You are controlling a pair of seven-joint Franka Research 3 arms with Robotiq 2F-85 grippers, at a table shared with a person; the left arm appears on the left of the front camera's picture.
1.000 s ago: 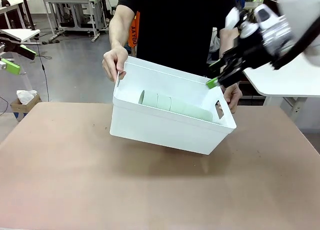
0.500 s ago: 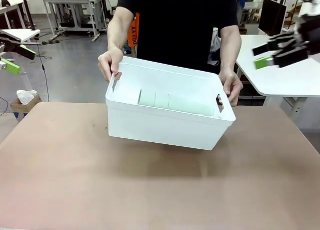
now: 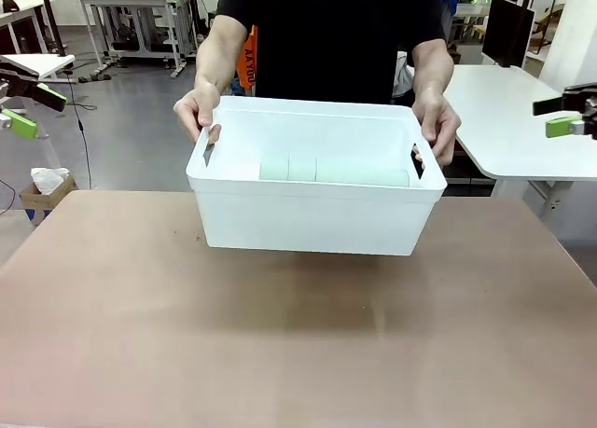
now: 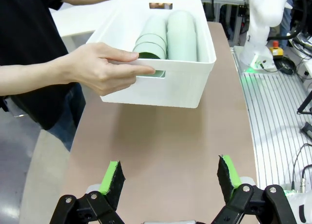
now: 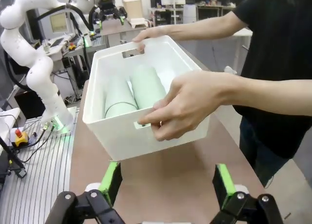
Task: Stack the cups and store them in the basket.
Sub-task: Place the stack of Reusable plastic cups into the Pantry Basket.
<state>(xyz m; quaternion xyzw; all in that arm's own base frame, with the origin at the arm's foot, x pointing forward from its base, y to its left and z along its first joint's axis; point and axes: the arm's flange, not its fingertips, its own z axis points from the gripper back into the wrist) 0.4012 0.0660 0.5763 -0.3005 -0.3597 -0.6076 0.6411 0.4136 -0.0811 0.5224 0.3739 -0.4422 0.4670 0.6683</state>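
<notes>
Nearest you, the left pincer (image 4: pixel 168 177) and right pincer (image 5: pixel 166 182) are both gaping wide and gripping nothing. Beyond them one basket (image 3: pixel 308 218) is hanging just above the table (image 3: pixel 280 353), with a person's two hands (image 3: pixel 198 111) lifting it by its end slots. It looks stiff and light; grip those slots. Inside, two stacks of cups (image 4: pixel 170 33) are lying flat; the cup count is unclear.

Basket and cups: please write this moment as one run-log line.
basket: held level by person's both hands at handle cutouts | cups: stacked, lying inside | left end effector: open | right end effector: open
</notes>
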